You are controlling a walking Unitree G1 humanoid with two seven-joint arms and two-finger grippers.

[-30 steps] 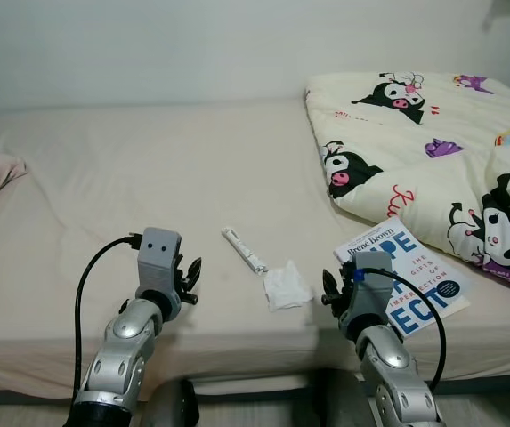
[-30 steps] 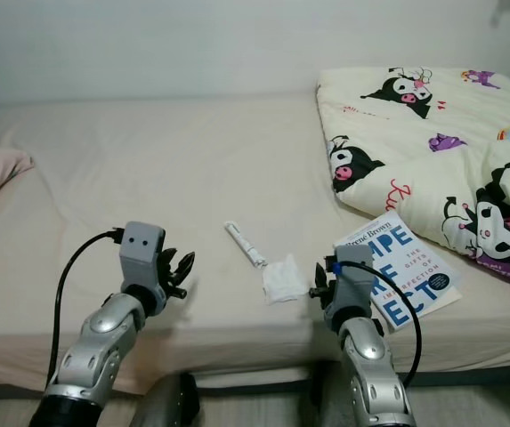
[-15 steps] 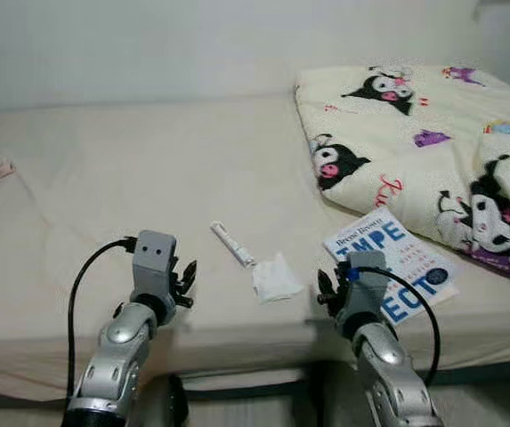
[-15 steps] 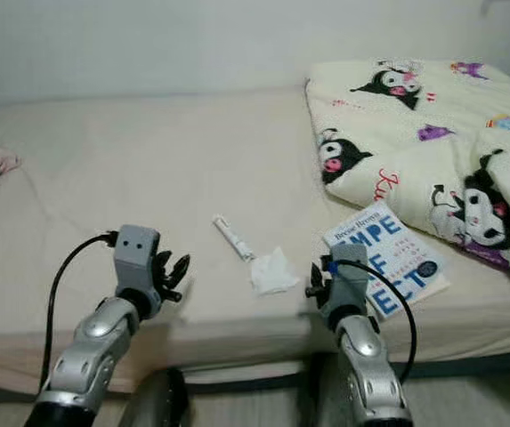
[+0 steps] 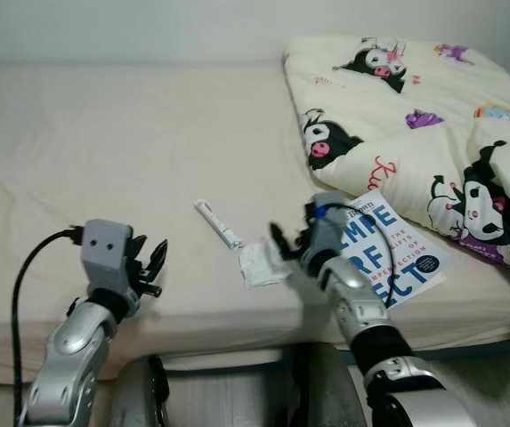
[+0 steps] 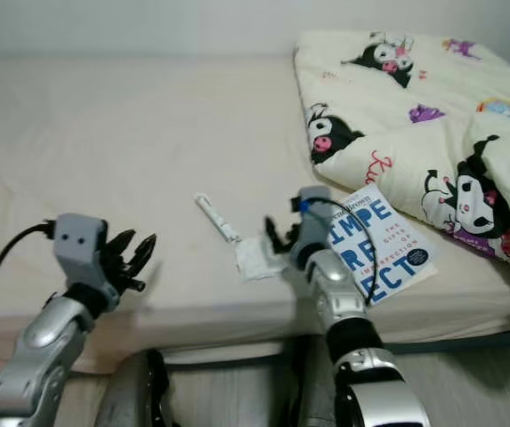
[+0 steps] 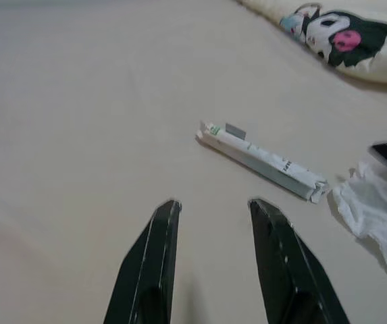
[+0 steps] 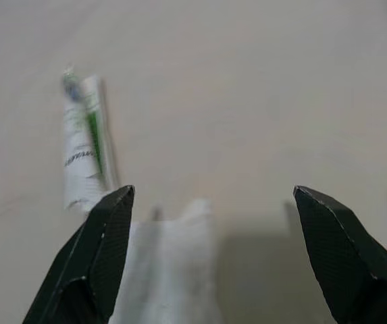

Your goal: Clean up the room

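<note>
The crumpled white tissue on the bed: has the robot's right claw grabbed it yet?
Apart. In the right wrist view the right gripper is wide open, its fingers spread on either side of the tissue with bare sheet between; nothing is pinched yet.

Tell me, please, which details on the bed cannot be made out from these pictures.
- Book: the right gripper and its arm cover the left of its cover in both eye views, so the title is incomplete.
- White tube: its print is too small in the left wrist view and blurred in the right wrist view.
- Crumpled tissue: cut off by the picture edge in both wrist views.
- Patterned blanket: cut off by the right edge.
</note>
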